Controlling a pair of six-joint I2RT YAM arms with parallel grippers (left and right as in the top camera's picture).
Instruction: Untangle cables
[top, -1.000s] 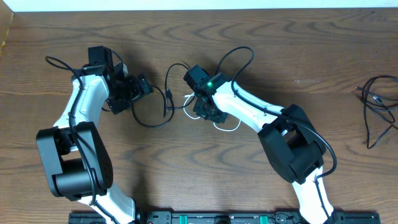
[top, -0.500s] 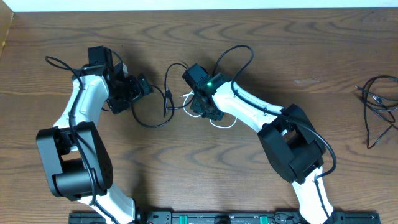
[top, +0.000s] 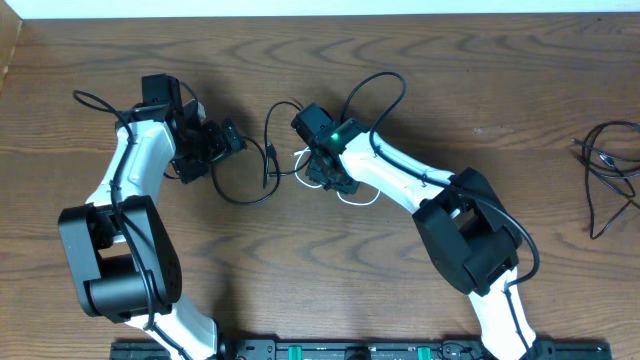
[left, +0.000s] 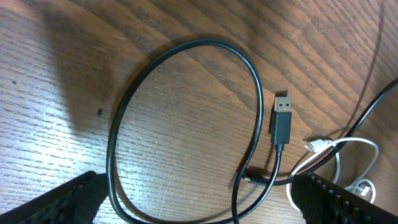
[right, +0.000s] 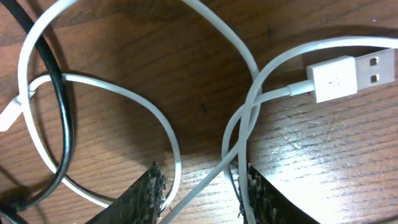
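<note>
A black cable lies in a loop between the two arms, its USB plug flat on the wood. My left gripper is open low over it, and the loop lies below its fingers. A short white cable lies coiled under my right gripper. In the right wrist view the fingers are part open, with white cable between them, and the white USB plug lies free at the upper right. A second black cable lies bundled at the far right.
The wooden table carries everything. The black and white cables cross near the right gripper. The arms' own black leads arc above each wrist. The arm bases and a black rail stand along the front edge.
My right gripper has shifted slightly up and to the left, and the white cable's loop has followed it. The left arm has not moved.
</note>
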